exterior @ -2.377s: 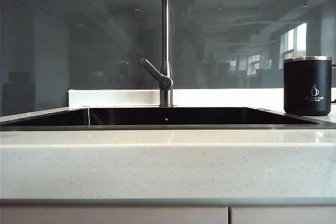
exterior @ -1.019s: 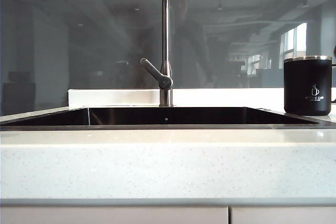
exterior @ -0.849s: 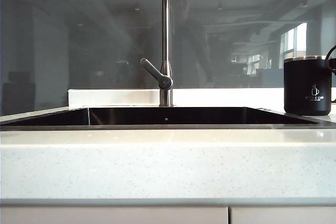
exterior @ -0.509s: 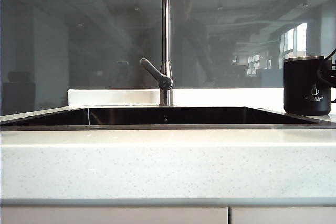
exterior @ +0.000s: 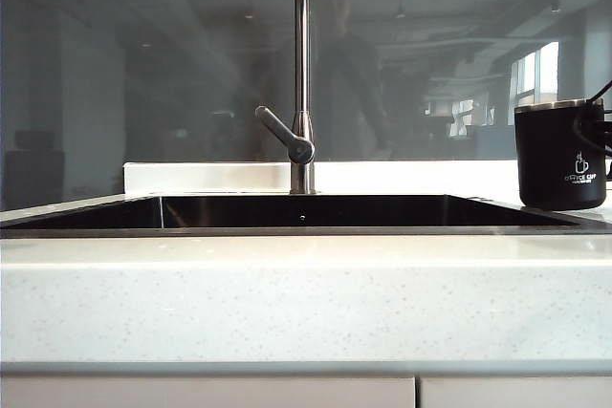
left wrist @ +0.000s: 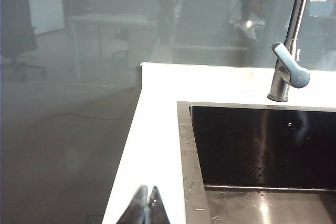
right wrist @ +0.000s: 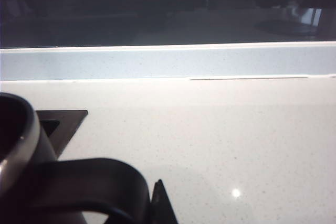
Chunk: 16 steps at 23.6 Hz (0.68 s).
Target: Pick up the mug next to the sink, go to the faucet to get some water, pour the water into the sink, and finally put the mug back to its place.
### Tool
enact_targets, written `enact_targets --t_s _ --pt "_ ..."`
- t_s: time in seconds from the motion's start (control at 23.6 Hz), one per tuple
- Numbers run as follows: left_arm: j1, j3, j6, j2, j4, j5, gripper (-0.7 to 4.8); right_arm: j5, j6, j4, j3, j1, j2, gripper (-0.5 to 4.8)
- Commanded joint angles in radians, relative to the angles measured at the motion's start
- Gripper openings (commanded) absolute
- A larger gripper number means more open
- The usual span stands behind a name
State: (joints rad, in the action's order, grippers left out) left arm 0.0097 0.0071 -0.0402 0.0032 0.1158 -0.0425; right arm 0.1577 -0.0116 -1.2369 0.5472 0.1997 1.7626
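The black mug (exterior: 559, 155) with a silver rim stands on the counter right of the sink (exterior: 287, 212), leaning slightly. In the right wrist view its rim (right wrist: 21, 145) and handle (right wrist: 89, 182) fill the near corner. My right gripper (right wrist: 147, 205) is shut on the handle: one fingertip (right wrist: 158, 203) presses its outer side and the other is hidden. In the exterior view only dark cables by the mug show. The faucet (exterior: 302, 74) rises behind the sink. My left gripper (left wrist: 148, 205) is shut and empty over the counter beside the sink (left wrist: 262, 145), far from the faucet (left wrist: 286, 77).
A pale speckled countertop (exterior: 306, 293) surrounds the basin, with a low white ledge (exterior: 210, 177) and a dark glass wall behind it. Cabinet fronts run below the counter's front edge. Water drops lie on the sink rim (left wrist: 189, 171).
Dark cables and parts of my right arm came in at the right edge beside the mug. The mug shifted a little to the left and tipped slightly. My left arm stayed still.
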Motion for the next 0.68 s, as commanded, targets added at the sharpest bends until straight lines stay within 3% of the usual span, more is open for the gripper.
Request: enact_targets --t_s 0.04,0.21,0.3,0.47,0.51,0.59,0.68 --pt "0.002 0.003 0.003 0.001 0.013 -0.003 -0.04 -0.006 -0.019 -0.007 0.000 0.001 -0.003 -0.01" --pt "0.002 0.003 0.002 0.005 0.053 -0.003 -0.05 0.002 -0.174 -0.088 0.003 -0.028 -0.017 -0.02" --pt "0.002 0.003 -0.002 0.029 0.101 -0.004 -0.05 0.003 -0.274 -0.046 0.033 -0.086 -0.052 -0.02" --pt "0.002 0.003 -0.001 0.165 0.238 -0.020 -0.05 0.042 -0.300 0.254 0.208 -0.264 -0.110 -0.02" --pt "0.002 0.003 -0.002 0.228 0.296 -0.038 -0.05 0.050 -0.299 0.394 0.299 -0.323 -0.110 -0.02" --pt "0.002 0.003 -0.001 0.335 0.414 -0.087 -0.05 0.002 -0.296 0.664 0.474 -0.411 -0.100 -0.02" --pt "0.001 0.004 -0.001 0.462 0.554 -0.100 -0.05 -0.029 -0.256 0.815 0.641 -0.474 -0.058 -0.02"
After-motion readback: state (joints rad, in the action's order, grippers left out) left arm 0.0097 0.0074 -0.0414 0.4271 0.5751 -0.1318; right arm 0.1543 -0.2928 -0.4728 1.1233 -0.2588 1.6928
